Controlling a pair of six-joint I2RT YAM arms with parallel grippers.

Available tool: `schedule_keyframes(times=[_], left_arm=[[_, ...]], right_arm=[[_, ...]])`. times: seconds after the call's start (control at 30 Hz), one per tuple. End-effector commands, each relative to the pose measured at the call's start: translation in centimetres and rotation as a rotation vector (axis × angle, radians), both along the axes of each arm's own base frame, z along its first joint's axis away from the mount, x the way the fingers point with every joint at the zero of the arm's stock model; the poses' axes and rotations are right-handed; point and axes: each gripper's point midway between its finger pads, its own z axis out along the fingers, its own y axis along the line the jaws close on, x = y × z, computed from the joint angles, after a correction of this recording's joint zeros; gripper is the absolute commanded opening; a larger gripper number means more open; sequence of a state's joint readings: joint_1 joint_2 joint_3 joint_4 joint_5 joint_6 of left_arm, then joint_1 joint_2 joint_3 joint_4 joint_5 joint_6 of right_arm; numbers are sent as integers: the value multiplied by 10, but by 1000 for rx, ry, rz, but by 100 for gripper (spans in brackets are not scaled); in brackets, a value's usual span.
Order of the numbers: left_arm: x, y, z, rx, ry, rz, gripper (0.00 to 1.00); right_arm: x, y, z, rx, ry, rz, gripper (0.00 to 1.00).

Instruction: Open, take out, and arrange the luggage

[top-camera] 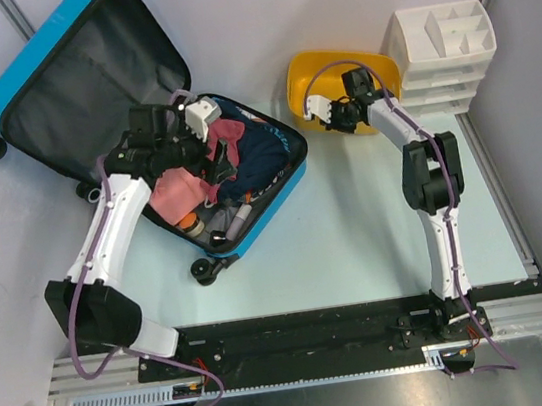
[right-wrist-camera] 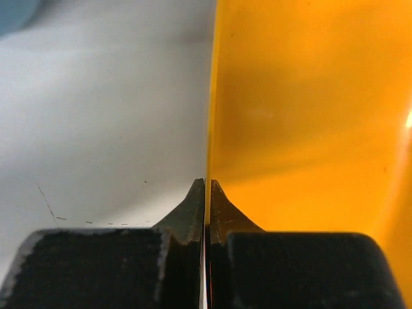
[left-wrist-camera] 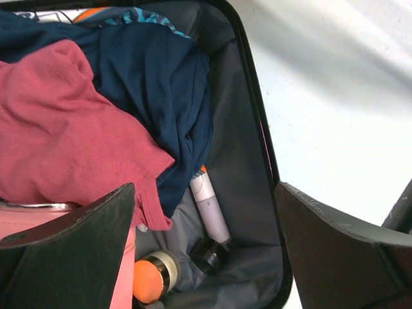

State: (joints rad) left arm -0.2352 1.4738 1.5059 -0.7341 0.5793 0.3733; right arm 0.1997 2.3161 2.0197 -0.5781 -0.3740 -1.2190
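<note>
Luggage (top-camera: 83, 88) lies unzipped at about ten o'clock on the desk (top-camera: 357, 241), its lid thrown back toward eleven and the packed half nearer the middle. Over that half the left claw (left-wrist-camera: 205, 215) hangs released, jaws wide. A red garment (left-wrist-camera: 71, 135) sits at its nine o'clock and a navy garment (left-wrist-camera: 154, 84) at twelve, with a lilac tube (left-wrist-camera: 209, 206) and an orange-capped bottle (left-wrist-camera: 151, 280) lower down on the grey lining. The right claw (right-wrist-camera: 206, 193) is clenched on the thin wall of the yellow tub (right-wrist-camera: 309, 116) at one o'clock, near the white organiser (top-camera: 446, 47). Opening looks done, and taking out seems to be the step in hand. Next, the left claw probably needs to drop, close on cloth and lift clear of the shell's black rim at three o'clock. Bare desk toward five o'clock offers room.
</note>
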Motion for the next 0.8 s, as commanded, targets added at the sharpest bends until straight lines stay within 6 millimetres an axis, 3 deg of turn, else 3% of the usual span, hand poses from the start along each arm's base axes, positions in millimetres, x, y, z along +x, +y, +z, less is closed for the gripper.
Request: schedule_keyframes(times=[0.0, 0.03, 0.07, 0.1, 0.17, 0.2, 0.23, 0.27, 0.3, 0.33, 0.43, 0.47, 0.5, 0.53, 0.57, 0.63, 0.77], left_arm=[[20, -2, 33, -47, -54, 28, 93], [25, 0, 35, -52, -47, 47, 93], [34, 4, 32, -53, -33, 76, 93], [42, 7, 42, -58, -54, 98, 93], [59, 17, 40, -30, -64, 155, 92], [68, 19, 47, -21, -90, 176, 92], [75, 23, 48, -6, -99, 197, 92], [84, 30, 48, 21, -114, 243, 92], [98, 33, 47, 33, -118, 269, 92], [105, 36, 48, 38, -121, 296, 91], [127, 39, 41, 60, -117, 354, 91], [130, 38, 40, 63, -116, 357, 91], [134, 39, 40, 70, -124, 370, 92], [136, 35, 33, 76, -112, 364, 94], [139, 33, 31, 80, -111, 367, 95], [144, 28, 19, 103, -97, 379, 97], [155, 22, -7, 154, -74, 412, 97]], right_arm=[[5, 27, 155, 120, -315, 24, 0], [-1, 28, 160, 123, -304, 19, 0], [-10, 27, 180, 128, -327, 7, 0], [-18, 27, 181, 131, -312, -4, 0], [-35, 28, 185, 134, -278, -37, 0], [-49, 25, 204, 142, -297, -47, 0], [-64, 25, 189, 126, -238, -56, 0], [-75, 25, 187, 121, -213, -81, 0], [-93, 24, 203, 127, -227, -86, 0], [-113, 21, 175, 92, -143, -93, 0], [-164, 19, 172, 71, -101, -97, 0], [-185, 19, 144, 31, -39, -87, 0], [-198, 19, 138, 25, -22, -88, 0], [-215, 16, 145, 32, -26, -90, 0], [-230, 14, 129, 23, 25, -98, 0], [-256, 16, 124, 34, 83, -109, 0], [-289, 17, 105, 37, 160, -87, 0]])
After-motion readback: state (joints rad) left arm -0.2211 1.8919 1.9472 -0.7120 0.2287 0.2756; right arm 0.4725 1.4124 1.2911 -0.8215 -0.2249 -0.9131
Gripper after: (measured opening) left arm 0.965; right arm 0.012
